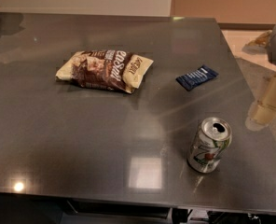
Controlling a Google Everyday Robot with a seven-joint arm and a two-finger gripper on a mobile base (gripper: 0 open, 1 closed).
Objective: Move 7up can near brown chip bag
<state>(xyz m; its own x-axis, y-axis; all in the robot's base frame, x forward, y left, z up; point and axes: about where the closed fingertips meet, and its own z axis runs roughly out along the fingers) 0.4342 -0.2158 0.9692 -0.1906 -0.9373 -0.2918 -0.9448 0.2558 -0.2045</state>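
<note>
In the camera view, the 7up can (210, 145) stood upright on the table (58, 139), toward its near right, well apart from the brown chip bag (105, 70). The end effector (267, 104) hung at the right edge; it was open.

Gripper (265, 107) hovers at the table's (58, 139) right edge. The can (209, 145) stands left and nearer, the packet (197, 77) lies left and behind, and the bag (105, 70) lies farthest left.

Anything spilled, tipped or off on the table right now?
Nothing stands out. The 7up can stands upright at front right, no spill around it; the brown chip bag and blue packet lie flat, apart. The gripper hangs at the right edge of the table, touching nothing.
</note>
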